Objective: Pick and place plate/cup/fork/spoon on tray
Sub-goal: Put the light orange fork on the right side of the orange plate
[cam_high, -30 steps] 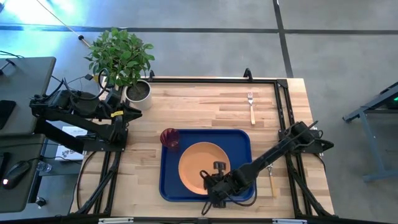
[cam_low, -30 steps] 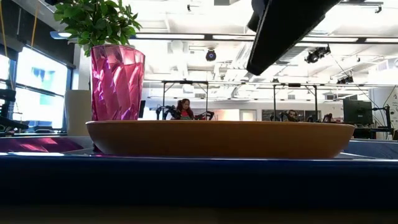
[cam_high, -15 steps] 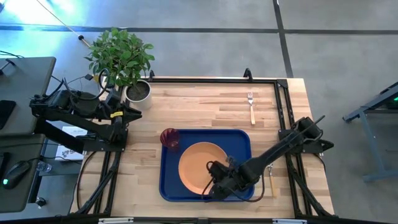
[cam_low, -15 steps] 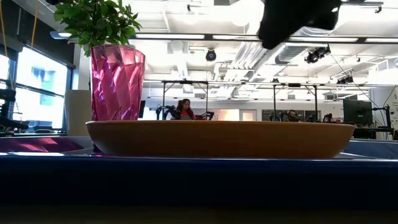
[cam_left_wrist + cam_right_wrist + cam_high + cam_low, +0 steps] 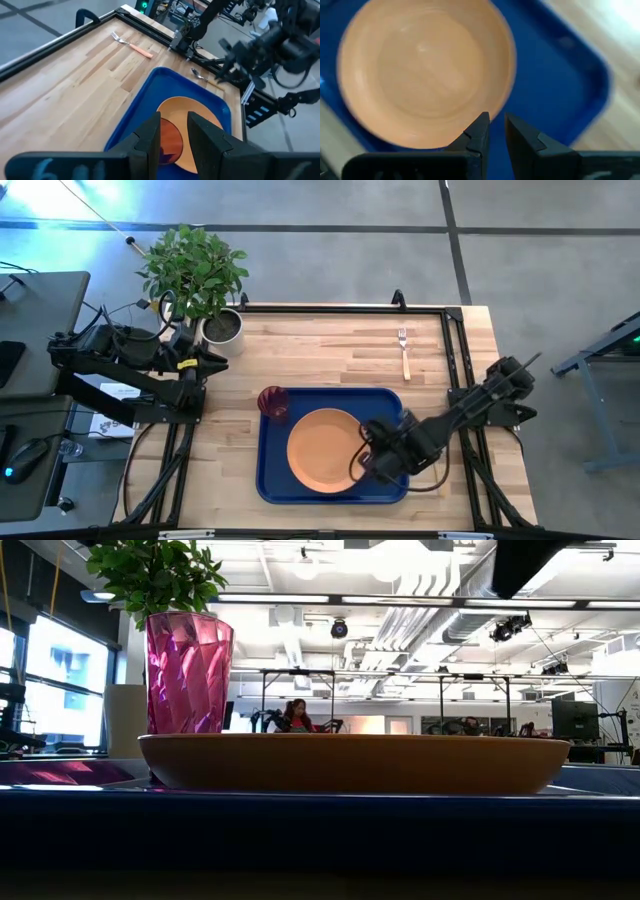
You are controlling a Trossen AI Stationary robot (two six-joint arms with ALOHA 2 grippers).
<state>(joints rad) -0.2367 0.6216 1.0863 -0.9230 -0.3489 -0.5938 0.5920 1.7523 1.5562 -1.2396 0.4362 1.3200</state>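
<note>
The orange plate (image 5: 325, 448) lies flat on the blue tray (image 5: 385, 405), with the dark red cup (image 5: 273, 402) standing at the tray's far left corner. The low view shows the plate (image 5: 350, 762) and the cup (image 5: 188, 672) on the tray (image 5: 300, 830). The fork (image 5: 404, 352) lies on the wood at the far right. The spoon (image 5: 200, 76) lies on the wood right of the tray. My right gripper (image 5: 362, 460) hangs over the tray just right of the plate, narrowly open and empty (image 5: 494, 125). My left gripper (image 5: 215, 358) waits at the table's far left, narrowly open (image 5: 172, 125).
A potted plant in a white pot (image 5: 222, 328) stands at the table's far left corner. A black frame rail (image 5: 455, 360) runs along the table's right side. Bare wood lies between the tray and the fork.
My right gripper has moved from over the plate's near edge toward the table's right edge and has risen; in the low view its arm has moved up and right, with a part still showing at the top edge. The plate, cup and tray have stayed where they were.
</note>
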